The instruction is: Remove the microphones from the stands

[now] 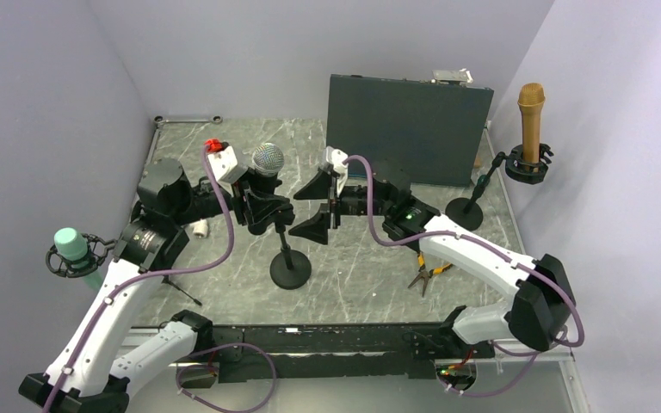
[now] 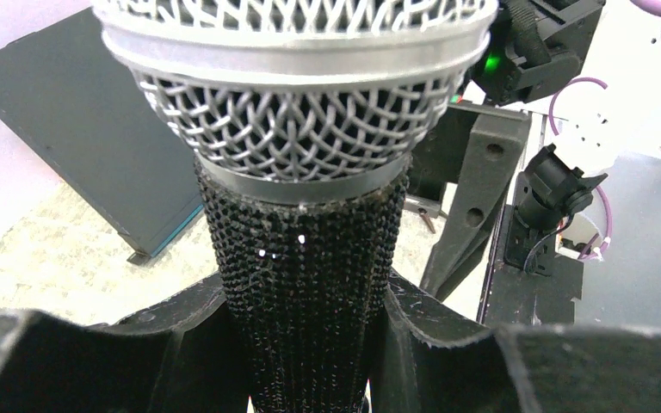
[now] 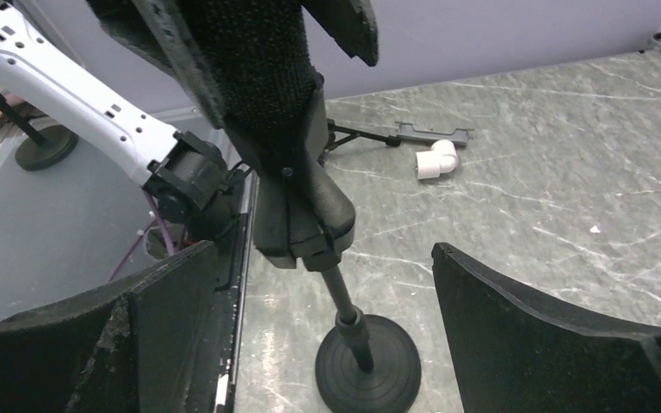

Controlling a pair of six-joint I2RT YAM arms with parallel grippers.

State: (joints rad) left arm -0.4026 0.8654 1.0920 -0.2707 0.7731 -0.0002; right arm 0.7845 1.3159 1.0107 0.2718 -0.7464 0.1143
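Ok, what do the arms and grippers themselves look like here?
The left arm and right arm have white links, black joints and a purple cable each. The left gripper and right gripper carry broad black wedge-shaped fingers. The right arm shows a green light.

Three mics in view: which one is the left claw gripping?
The silver-mesh microphone on the centre stand, its black handle inside the left claw. The gold microphone and mint-green microphone sit untouched at the sides.

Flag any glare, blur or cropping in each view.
Top external: evenly lit and sharp, no harsh glare. Left wrist: the microphone fills the frame, head cropped at top, and the background on the right is blown out white. Right wrist: the right gripper's fingers are dark and show little detail.
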